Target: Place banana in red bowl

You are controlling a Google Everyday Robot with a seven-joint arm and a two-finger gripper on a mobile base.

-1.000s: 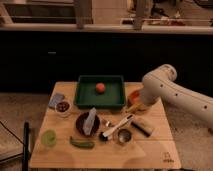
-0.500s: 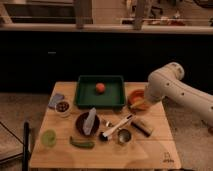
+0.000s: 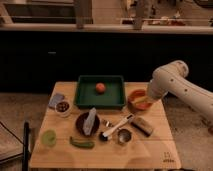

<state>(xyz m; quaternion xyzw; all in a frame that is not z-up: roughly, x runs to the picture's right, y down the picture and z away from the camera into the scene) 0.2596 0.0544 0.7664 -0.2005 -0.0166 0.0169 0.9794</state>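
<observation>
Above the round red bowl [image 3: 137,99], the claw [image 3: 146,100] hovers.

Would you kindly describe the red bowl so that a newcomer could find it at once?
On the wooden table, look right of the green tray. The red bowl sits there, under the white arm, whose gripper is over it. It is round and orange-red, unlike the dark plate.

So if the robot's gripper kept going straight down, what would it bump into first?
Most likely the red bowl. The gripper points down over the bowl's right side, with something yellow, probably the banana, just beneath it. Depth is hard to judge, so it might meet the rim.
</observation>
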